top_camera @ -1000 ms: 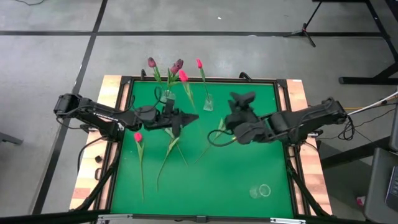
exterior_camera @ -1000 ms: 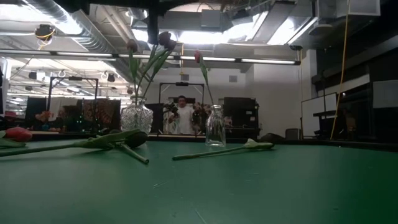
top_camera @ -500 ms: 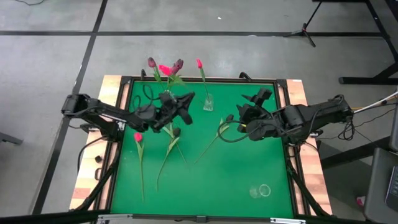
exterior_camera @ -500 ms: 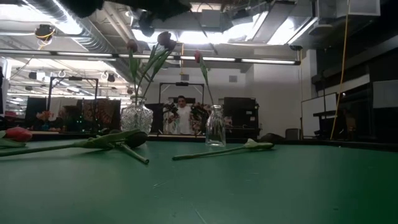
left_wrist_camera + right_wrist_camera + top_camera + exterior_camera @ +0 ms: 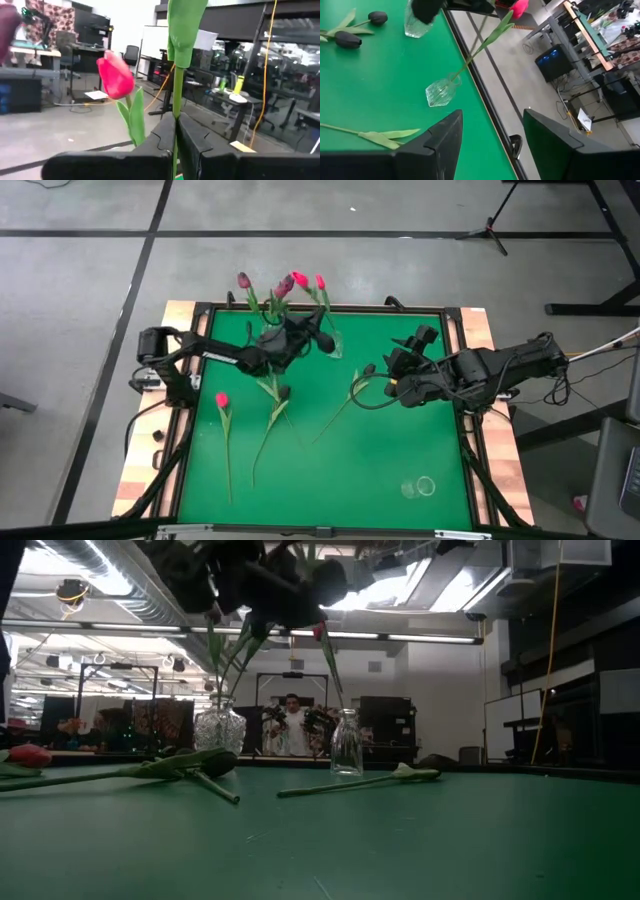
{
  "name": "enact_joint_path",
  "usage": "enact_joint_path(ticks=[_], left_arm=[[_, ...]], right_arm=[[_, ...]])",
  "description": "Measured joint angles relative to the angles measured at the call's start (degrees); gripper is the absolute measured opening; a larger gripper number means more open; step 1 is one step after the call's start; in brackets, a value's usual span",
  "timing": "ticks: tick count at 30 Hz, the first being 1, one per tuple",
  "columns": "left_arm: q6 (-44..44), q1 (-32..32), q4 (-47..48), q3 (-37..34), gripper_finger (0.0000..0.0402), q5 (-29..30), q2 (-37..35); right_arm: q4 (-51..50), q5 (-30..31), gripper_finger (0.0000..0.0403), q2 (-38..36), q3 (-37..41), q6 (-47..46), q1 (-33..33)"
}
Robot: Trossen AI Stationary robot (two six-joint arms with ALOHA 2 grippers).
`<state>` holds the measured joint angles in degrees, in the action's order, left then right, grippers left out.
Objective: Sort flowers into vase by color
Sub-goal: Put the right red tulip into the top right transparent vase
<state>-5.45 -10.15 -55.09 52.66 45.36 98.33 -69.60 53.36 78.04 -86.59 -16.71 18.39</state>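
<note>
A bright pink flower (image 5: 299, 279) is held up in the air by the left tool (image 5: 300, 340), whose fingers (image 5: 187, 137) are closed tight on its green stem. In the left wrist view the pink bud (image 5: 115, 76) stands upright just beside the stem that is gripped. This flower hangs over the far edge of the green surface (image 5: 330, 460), between the two vases.

The round vase (image 5: 219, 728) holds three dusky purple flowers (image 5: 285, 284). The slim bottle vase (image 5: 346, 741) stands near it and holds one pink flower (image 5: 320, 282).

On the surface there lie more flowers: one pink flower (image 5: 222, 400) near the left edge, a near-black flower (image 5: 283, 392) with its long stem toward the front, and another flower (image 5: 340, 405) with a dark head near the right tool. A small clear glass (image 5: 425, 486) stands well apart from them, at the front right corner.

The right tool (image 5: 405, 370) hovers over the right half of the surface. Its fingers (image 5: 442, 140) are apart at a middle width and hold nothing.

A person (image 5: 291, 725) stands far in the room behind the surface.
</note>
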Motion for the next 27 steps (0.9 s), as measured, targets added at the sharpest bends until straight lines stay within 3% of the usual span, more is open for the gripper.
enact_joint_path(ticks=[5, 13, 27], left_arm=[[-3.3, -1.6, 0.0, 0.0, 0.0003, -6.0, 1.2], [1.9, 1.7, 0.7, 0.0, 0.0003, -5.7, 1.7], [1.3, 1.5, 6.3, 0.0, 0.0003, -5.0, 1.7]], right_arm=[[-0.9, 0.0, 0.0209, 0.0, 0.0, 0.0, 0.0], [-1.0, 0.0, 0.0209, 0.0, 0.0, 0.0, 0.0], [-0.8, -0.5, 0.0209, 0.0, 0.0, -1.5, 0.0]])
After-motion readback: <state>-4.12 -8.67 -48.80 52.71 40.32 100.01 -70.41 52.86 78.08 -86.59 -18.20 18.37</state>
